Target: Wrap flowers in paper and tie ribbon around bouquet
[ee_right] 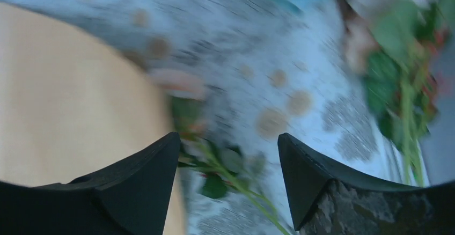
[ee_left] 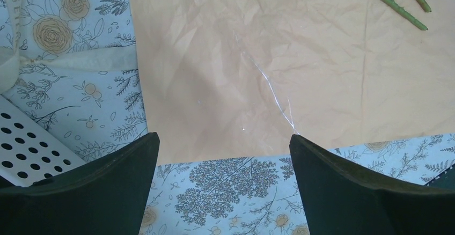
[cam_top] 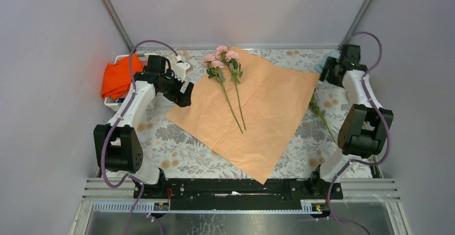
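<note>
find the paper (cam_top: 263, 111) spread peach face up on the bench (cam_top: 182, 149), one corner toward the arms. flowers (cam_top: 225, 63) laid on its far left part, blooms at the far corner, stems pointing inward; one more stem (cam_top: 321, 114) off the sheet, just beside its right edge. left hand (ee_left: 222, 138) wide open and empty, over the sheet's left corner. right hand (ee_right: 228, 138) open too, nothing between the fingers, above that loose stem, view blurred. likely thin, light, easily creased paper: lift by a corner. slender, snappable stems: pinch gently low down, never the blooms.
</note>
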Robot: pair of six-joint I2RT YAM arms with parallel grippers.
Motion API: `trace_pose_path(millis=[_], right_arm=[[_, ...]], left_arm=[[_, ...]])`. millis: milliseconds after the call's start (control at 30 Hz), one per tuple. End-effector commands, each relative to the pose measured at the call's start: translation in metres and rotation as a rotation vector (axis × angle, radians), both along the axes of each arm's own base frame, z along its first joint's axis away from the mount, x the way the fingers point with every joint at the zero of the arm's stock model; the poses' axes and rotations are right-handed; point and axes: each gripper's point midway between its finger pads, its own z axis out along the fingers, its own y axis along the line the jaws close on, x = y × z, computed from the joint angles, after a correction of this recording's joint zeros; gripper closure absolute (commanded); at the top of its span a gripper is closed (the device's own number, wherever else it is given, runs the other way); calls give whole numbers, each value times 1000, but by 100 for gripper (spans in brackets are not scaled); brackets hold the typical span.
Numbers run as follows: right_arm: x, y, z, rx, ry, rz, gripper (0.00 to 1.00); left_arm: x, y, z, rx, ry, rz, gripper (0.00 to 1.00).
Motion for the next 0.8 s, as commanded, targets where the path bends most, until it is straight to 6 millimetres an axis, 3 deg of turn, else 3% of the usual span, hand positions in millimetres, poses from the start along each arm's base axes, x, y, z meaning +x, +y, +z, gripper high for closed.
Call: trace_pose_path(millis=[0,100,267,467,633,700,767], right_arm=[[-58,-32,-50,21,170,-127,22],[-78,-40,-75,9,239,-168,17],[-104,-30,-101,55,328,-160,18],[-117,-22,-109,85,322,-165,19],[-121,-20,-130,95,372,-158,21],[-122,-24,-136,79,392,-165,26],[-119,-29,-134,55,389,-173,45]], left_arm=[[6,3,-2,-3,-16,19,1],[3,4,-4,3,-16,12,1],[2,6,-5,12,-15,9,1],[1,4,-10,3,1,4,1],[1,5,-11,5,4,5,1],[1,6,-10,7,2,8,1],[1,6,-10,8,0,10,1]])
